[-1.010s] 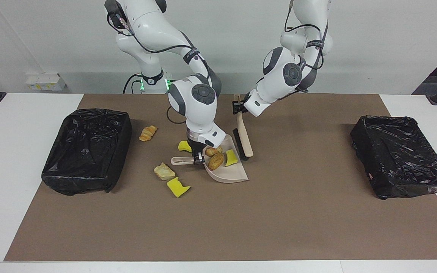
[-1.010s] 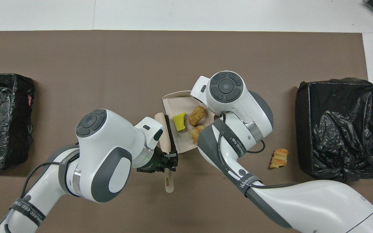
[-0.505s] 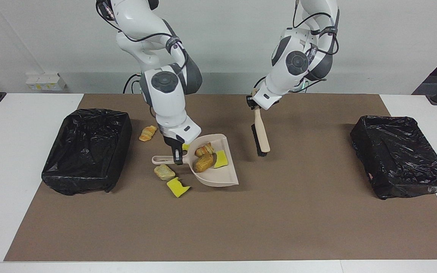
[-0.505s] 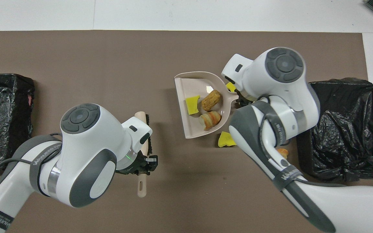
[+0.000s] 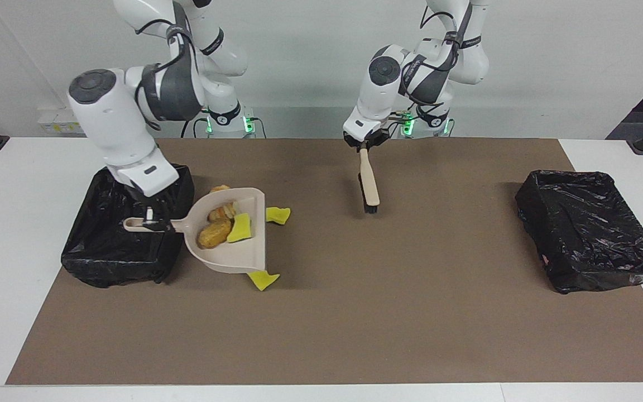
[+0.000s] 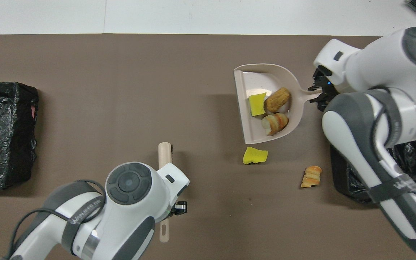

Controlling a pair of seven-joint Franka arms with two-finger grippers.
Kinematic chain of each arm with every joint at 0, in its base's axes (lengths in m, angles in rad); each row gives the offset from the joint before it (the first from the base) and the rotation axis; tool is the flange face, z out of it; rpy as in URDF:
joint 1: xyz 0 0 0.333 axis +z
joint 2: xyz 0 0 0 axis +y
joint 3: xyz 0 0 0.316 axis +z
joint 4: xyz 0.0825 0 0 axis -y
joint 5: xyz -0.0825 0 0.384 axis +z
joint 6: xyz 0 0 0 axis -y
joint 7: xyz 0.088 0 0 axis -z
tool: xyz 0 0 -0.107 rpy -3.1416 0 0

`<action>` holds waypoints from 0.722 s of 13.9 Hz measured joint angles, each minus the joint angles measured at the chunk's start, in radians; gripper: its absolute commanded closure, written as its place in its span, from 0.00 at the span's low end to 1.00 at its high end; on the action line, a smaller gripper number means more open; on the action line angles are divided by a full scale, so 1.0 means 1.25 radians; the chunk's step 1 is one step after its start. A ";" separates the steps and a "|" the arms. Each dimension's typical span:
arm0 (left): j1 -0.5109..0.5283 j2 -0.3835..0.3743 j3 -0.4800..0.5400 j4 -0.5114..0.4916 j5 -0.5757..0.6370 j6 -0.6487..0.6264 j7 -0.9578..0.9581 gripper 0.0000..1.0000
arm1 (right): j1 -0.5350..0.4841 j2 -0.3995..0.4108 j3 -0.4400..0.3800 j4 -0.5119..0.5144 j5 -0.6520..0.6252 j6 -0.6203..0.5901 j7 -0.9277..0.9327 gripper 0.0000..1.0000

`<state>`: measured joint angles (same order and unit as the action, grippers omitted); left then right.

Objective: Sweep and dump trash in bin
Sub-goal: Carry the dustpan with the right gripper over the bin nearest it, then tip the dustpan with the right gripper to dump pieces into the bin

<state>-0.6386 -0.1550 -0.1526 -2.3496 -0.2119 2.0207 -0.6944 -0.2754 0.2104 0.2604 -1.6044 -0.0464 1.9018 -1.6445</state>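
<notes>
bin (image 5: 126,223) at the counter's right-arm end | dustpan (image 5: 232,237), stiff, light, raised beside bin, right gripper (image 5: 151,222) clenched on its handle, best hold | brush (image 5: 369,187) hanging in clenched left gripper (image 5: 363,142) mid-counter | trash (image 5: 224,228): light scraps, three in pan likely to roll; others on counter

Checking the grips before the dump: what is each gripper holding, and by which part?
Right gripper: dustpan, by its handle. Left gripper: brush, by its handle.
</notes>
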 measured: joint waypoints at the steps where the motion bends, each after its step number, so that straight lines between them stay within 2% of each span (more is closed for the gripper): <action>1: -0.006 0.000 0.000 -0.015 0.000 0.010 -0.011 1.00 | -0.038 -0.008 0.000 0.000 0.001 -0.019 -0.036 1.00; 6: -0.009 -0.011 0.002 -0.066 0.001 0.058 -0.016 1.00 | -0.223 -0.034 -0.008 -0.021 -0.022 -0.043 -0.209 1.00; 8: -0.009 -0.016 0.002 -0.075 0.001 0.062 -0.015 1.00 | -0.254 -0.052 -0.008 -0.061 -0.099 0.008 -0.213 1.00; 10: -0.009 -0.015 0.002 -0.084 0.001 0.066 -0.014 1.00 | -0.252 -0.076 -0.005 -0.117 -0.187 0.059 -0.166 1.00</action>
<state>-0.6500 -0.1739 -0.1497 -2.4549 -0.2111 2.1032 -0.7117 -0.5907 0.1153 0.2543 -1.7510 -0.2798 1.9758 -1.8521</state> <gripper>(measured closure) 0.740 0.687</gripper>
